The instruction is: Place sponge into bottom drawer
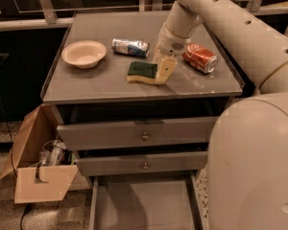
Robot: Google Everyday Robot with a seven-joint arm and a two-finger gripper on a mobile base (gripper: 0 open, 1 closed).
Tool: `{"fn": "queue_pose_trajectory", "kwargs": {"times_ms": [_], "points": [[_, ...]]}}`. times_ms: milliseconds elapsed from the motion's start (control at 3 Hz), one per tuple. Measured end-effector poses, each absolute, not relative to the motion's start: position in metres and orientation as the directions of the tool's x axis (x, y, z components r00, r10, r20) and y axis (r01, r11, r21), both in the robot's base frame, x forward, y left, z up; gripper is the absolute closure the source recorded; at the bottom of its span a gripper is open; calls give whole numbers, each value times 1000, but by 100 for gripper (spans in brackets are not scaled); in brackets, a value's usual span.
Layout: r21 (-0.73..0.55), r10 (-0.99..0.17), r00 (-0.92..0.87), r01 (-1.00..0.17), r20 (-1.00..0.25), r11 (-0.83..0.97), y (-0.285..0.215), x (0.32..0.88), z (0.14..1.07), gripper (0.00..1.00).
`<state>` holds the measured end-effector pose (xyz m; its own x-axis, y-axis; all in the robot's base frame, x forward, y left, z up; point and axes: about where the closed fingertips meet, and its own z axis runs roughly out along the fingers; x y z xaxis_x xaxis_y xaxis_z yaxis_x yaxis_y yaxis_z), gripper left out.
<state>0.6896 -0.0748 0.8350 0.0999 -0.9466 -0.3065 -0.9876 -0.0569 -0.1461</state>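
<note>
The robot's pale rounded body (254,166) fills the lower right and hides the right ends of all three drawers. The bottom drawer (143,210) stands pulled out and is cut off by the lower edge, so only part of its flat grey floor and low side walls shows. The gripper (163,70) is down at the right end of the sponge (143,72), covering that end; whether it grips the sponge or merely touches it cannot be told. The arm (221,18) above it runs out of view at the top right.

The sponge lies flat near the middle of the worktop, a dark green rough top over pale yellow foam with a wavy front edge. The worktop is a smooth grey slab with a slight sheen. A shallow round cream bowl (84,53) sits to the left, well apart from the sponge. A silver and blue can (130,47) lies on its side just behind the sponge, its label too blurred to read. A red can (199,58) lies on its side to the right of the gripper. The two upper drawers (134,134) are grey, closed, each with a small round knob. On the floor at left an open brown cardboard box (41,186) holds clear items that are hard to make out
</note>
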Motion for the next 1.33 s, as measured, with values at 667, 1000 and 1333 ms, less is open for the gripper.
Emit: {"fn": "queue_pose_trajectory", "kwargs": {"times_ms": [667,1000,1333], "points": [[-146,-947,100,-988,-307,-57,-75,690,835,100],[-146,-947,100,-988,-307,-57,-75,690,835,100],[-130,-950,82,-991,-303,-44,-73,686,859,100]]}}
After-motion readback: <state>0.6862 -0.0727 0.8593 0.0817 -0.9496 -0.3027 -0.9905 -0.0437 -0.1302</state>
